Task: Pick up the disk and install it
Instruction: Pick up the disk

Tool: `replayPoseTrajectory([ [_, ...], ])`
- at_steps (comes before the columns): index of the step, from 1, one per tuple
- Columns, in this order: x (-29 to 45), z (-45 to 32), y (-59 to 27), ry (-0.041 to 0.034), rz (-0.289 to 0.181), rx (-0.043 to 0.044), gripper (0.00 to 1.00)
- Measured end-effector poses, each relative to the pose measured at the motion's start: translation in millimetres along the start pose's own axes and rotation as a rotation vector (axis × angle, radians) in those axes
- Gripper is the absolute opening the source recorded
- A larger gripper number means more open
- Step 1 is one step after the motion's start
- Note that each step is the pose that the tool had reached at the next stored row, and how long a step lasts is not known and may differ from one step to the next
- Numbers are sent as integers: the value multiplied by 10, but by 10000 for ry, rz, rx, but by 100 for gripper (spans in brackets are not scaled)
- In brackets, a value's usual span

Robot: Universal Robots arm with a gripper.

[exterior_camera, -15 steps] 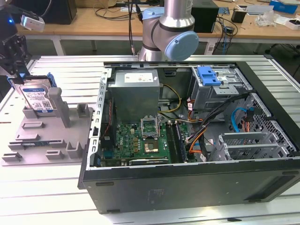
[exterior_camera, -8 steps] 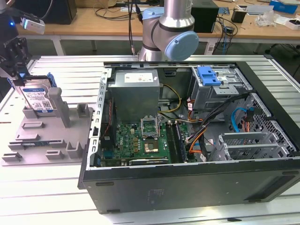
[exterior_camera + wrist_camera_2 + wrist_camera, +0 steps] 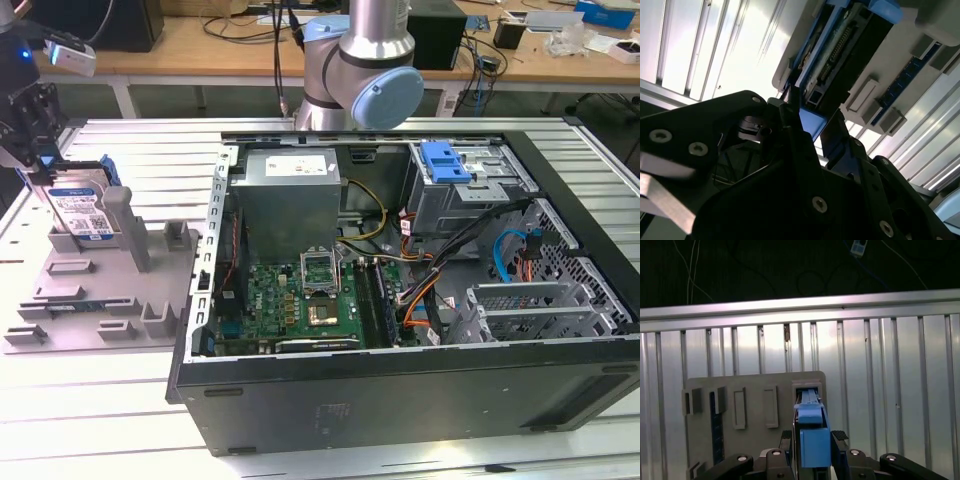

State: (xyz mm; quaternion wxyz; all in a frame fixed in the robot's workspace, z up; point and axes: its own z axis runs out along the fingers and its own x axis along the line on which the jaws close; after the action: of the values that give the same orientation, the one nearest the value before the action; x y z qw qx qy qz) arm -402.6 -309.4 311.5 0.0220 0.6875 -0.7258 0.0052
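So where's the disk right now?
The disk stands upright in the grey holder at the exterior view's left, beside the open computer case, with the gripper at its top edge.

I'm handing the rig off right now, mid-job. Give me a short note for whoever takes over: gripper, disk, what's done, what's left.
Gripper: down at the top of the disk, straddling its blue carrier end. Grip not confirmable.
Disk: upright in the grey holder, at the exterior view's left of the open case.
Done: gripper brought to the disk; disk not lifted.
Left: lifting the disk out and installing it in the case.
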Motion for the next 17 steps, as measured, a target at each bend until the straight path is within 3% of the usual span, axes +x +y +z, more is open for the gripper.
replayPoseTrajectory([
  [17,-3,94,10,-4,-14,86,44],
])
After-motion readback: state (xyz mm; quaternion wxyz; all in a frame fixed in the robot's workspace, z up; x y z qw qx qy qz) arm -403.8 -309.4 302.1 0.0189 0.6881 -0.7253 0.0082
